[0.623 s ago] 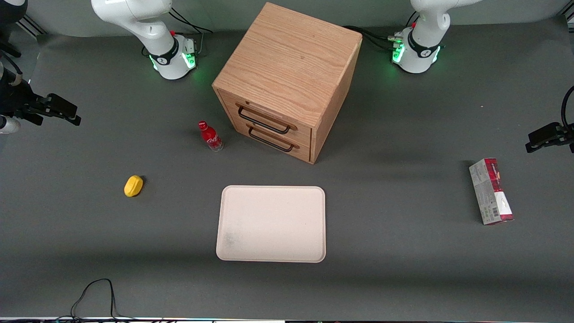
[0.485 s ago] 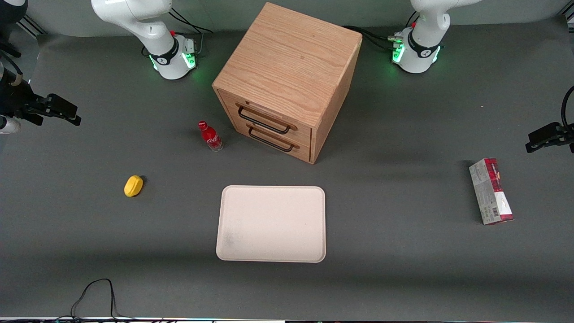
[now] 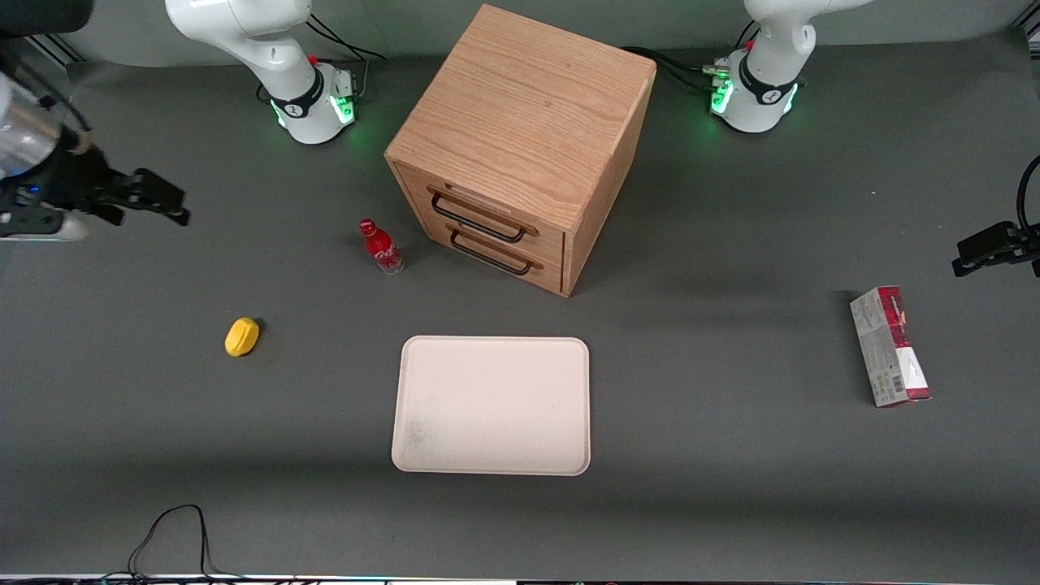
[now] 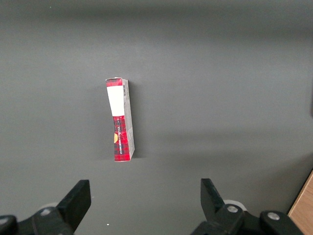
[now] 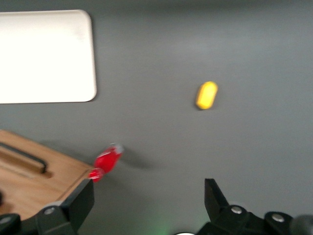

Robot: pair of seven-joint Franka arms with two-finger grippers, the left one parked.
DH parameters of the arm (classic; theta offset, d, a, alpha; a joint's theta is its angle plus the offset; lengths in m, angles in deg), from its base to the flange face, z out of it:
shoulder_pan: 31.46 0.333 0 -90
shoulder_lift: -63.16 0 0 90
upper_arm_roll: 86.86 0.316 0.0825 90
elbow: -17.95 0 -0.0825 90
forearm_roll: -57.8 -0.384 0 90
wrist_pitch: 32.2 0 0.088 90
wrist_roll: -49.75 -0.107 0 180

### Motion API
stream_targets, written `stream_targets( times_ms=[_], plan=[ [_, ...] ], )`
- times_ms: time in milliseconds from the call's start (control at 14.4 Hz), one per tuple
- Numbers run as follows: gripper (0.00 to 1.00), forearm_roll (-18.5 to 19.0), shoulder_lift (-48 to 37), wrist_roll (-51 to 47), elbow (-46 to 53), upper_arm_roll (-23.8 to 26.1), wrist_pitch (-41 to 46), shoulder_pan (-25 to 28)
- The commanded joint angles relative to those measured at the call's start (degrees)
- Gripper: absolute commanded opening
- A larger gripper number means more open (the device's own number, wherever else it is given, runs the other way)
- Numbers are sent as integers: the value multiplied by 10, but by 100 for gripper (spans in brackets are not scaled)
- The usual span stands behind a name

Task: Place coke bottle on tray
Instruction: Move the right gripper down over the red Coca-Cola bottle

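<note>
The coke bottle [image 3: 381, 246] stands upright on the table beside the wooden drawer cabinet [image 3: 520, 146], on the working arm's side of it. It also shows in the right wrist view [image 5: 106, 161]. The pale beige tray [image 3: 492, 405] lies flat, nearer the front camera than the cabinet, with nothing on it; it shows in the wrist view too [image 5: 46, 56]. My right gripper [image 3: 158, 201] hangs above the table at the working arm's end, well apart from the bottle. In its wrist view the gripper [image 5: 149, 198] is open and holds nothing.
A yellow lemon-like object [image 3: 241, 336] lies on the table between the gripper and the tray, also in the wrist view [image 5: 206, 95]. A red-and-grey carton [image 3: 889, 346] lies toward the parked arm's end. A black cable [image 3: 175, 528] loops at the front edge.
My right gripper has moved inward from the table's end toward the bottle and cabinet. The bottle, tray and other objects have not moved.
</note>
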Motion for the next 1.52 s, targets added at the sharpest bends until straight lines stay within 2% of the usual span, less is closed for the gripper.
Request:
stream_targets(
  times_ms=[0,485,762,1454],
  plan=[
    [100,-24,18,-43,-12,39,-21,2],
    [100,-25,6,-151,-210,140,-216,7],
    [100,-25,6,-152,-295,156,-283,9],
    [100,-23,2,-170,-419,191,-397,12]
  ],
)
